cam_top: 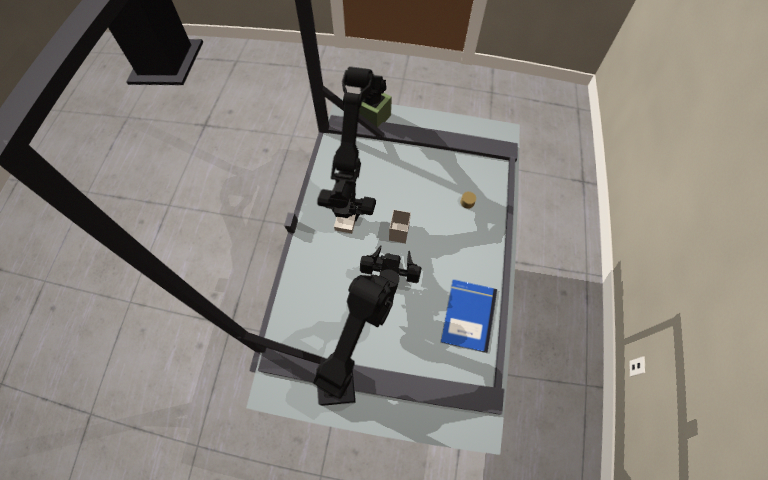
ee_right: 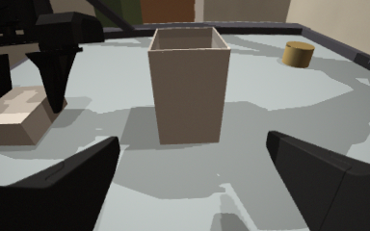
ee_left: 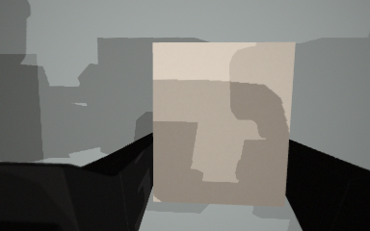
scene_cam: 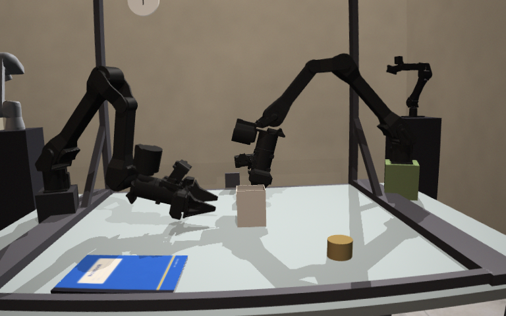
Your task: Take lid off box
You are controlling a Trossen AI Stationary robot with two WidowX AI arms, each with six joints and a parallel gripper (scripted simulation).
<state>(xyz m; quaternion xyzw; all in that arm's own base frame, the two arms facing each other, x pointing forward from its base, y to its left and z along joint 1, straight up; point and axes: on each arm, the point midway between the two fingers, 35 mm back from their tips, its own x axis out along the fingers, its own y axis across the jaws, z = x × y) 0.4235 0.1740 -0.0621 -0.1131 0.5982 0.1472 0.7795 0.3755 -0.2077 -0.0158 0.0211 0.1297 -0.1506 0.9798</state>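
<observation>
The open box (cam_top: 398, 233) (scene_cam: 251, 208) (ee_right: 189, 96) stands upright on the table, with nothing on its rim or over its opening. The pale lid (cam_top: 343, 226) (ee_left: 222, 106) (ee_right: 18, 132) is off to one side of the box, at or very near the table top; whether it touches the table I cannot tell. My left gripper (ee_left: 214, 140) is shut on the lid, a finger on each side; its fingertips are hidden behind the box in the exterior view. My right gripper (cam_top: 394, 253) (scene_cam: 215, 203) (ee_right: 194, 141) is wide open and empty, low in front of the box and apart from it.
A blue notebook (cam_top: 471, 305) (scene_cam: 130, 272) lies near the table's edge on the right arm's side. A yellow-brown cylinder (cam_top: 468, 199) (scene_cam: 339, 249) (ee_right: 298, 55) stands beyond the box. A green block (cam_top: 378, 112) (scene_cam: 401, 180) is under the left arm's base. Dark frame rails border the table.
</observation>
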